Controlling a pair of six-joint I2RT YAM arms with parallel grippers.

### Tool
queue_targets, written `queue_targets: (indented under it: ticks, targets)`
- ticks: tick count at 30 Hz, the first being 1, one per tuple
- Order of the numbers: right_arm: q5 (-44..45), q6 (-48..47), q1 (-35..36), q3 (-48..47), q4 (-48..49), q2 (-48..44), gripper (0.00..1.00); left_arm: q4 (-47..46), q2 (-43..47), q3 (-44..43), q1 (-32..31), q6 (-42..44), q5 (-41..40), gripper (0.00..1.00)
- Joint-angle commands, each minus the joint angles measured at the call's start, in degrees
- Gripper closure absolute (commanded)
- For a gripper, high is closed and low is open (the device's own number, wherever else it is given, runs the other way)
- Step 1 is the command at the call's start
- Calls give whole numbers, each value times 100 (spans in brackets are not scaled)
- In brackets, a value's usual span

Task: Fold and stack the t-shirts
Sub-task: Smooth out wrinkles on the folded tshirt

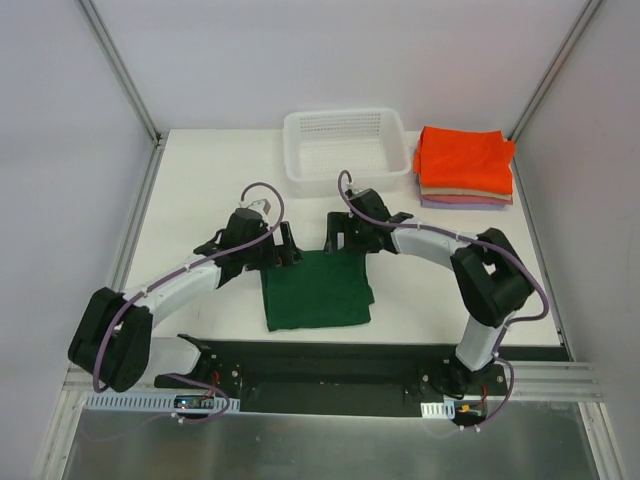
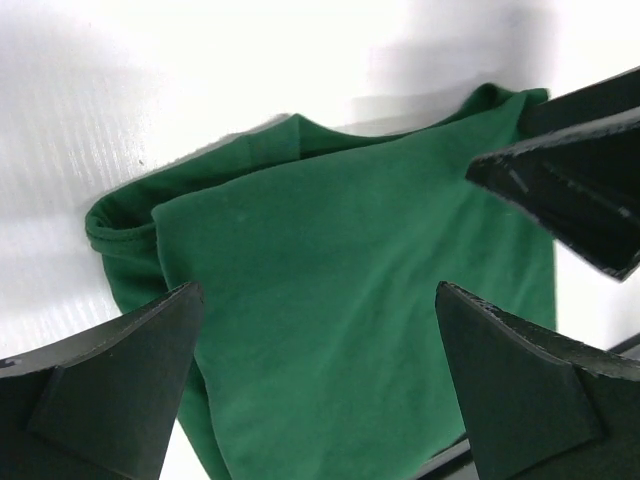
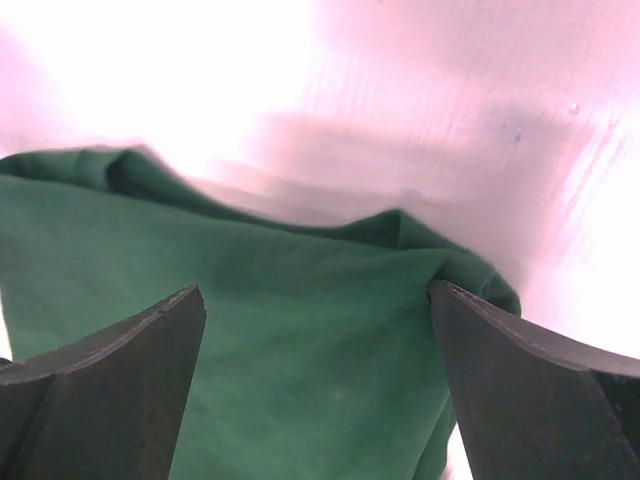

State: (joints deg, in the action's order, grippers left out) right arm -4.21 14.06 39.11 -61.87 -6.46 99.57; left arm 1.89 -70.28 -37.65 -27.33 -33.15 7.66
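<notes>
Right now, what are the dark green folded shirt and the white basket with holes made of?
The dark green folded t-shirt looks like soft, matte knit fabric: it wrinkles and shows a hemmed edge. The white rectangular mesh basket seems to be stiff plastic: its walls are an even grid of holes and stand upright.

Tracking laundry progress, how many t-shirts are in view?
4: green t-shirt near the middle; orange t-shirt, tan t-shirt and lilac t-shirt stacked far right. Others may hide within the stack.
</notes>
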Motion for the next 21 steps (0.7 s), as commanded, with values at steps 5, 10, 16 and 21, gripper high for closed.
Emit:
queue_targets:
  ticks: [5,10,16,21]
  targets:
    - [-616,-150,-334,-554,57,809,4,-339,-960,-85,9,-8,-63,1]
    - [-407,-448,-387,-660,-66,389,4,4,-1014,-102,9,1,-423,1]
    - [699,-739,-387,-354,-382,-920,4,180,-348,-182,9,19,-301,1]
    - [588,-555,-413,463,-531,-1887,4,600,706,-24,9,-121,-729,1]
